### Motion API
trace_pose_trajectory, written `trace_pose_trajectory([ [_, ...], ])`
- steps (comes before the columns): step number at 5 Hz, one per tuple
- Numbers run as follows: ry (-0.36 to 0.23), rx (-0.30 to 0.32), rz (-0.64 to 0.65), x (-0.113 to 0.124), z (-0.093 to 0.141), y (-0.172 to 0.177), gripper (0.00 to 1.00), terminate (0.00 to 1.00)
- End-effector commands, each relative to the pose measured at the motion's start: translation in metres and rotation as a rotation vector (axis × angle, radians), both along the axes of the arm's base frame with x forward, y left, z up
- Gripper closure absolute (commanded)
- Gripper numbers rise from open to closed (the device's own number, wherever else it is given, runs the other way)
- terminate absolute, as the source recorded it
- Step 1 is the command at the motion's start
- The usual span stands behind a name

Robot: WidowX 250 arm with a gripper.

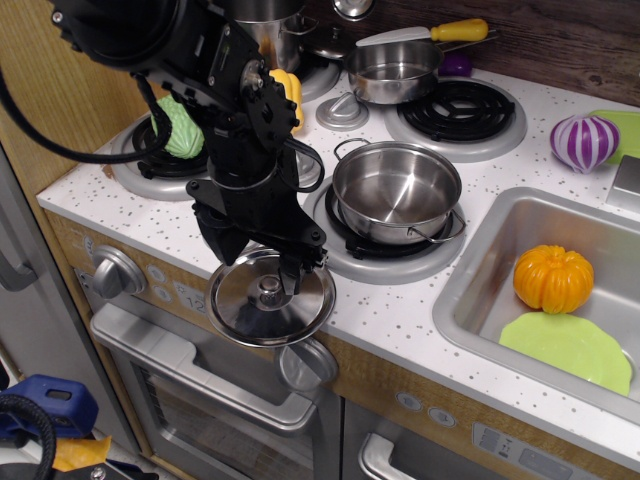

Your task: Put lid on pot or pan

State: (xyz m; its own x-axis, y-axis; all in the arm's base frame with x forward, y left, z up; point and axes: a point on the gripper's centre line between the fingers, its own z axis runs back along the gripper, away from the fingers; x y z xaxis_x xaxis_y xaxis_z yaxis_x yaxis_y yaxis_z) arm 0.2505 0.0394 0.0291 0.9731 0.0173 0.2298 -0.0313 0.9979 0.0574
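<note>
One lid (270, 298) is in play, lying level at the front edge of the bench (400, 315), partly out over the oven front, with the tool (283, 281) open over its small central knob; one finger (291, 277) comes down just beside the knob, and the rim looks free all round. The pot (397, 191) sits open and empty on the front burner (385, 248), up and to the right of the lid, near it but clearly apart, its wire handles pointing back-left and front-right. To do this step well, I would keep the lid flat while carrying it across, since a tilt would let one edge catch the pot's rim first and skid. It seems wise to lift a little before moving sideways, so the lid clears the near rim and the front handle, then to centre the knob over the middle of the pot before lowering. Lid and pot look about equally wide, so the margin for error is probably small; a slow, straight descent should let the rolled rim seat evenly. Letting go only once the lid rests all round would avoid a clatter or a lopsided fit. A saucepan (393, 69) behind, on the back burner, stands well clear of the path.
</note>
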Motion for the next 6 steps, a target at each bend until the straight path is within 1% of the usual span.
trace_pose_trajectory([
  [1, 0.000, 0.000, 0.000, 0.000, 0.000, 0.000, 0.00, 0.00],
  [4, -0.015, -0.009, -0.029, 0.009, -0.011, 0.005, 0.00, 0.00],
  [6, -0.027, -0.044, -0.016, 0.009, -0.021, 0.006, 0.00, 0.00],
])
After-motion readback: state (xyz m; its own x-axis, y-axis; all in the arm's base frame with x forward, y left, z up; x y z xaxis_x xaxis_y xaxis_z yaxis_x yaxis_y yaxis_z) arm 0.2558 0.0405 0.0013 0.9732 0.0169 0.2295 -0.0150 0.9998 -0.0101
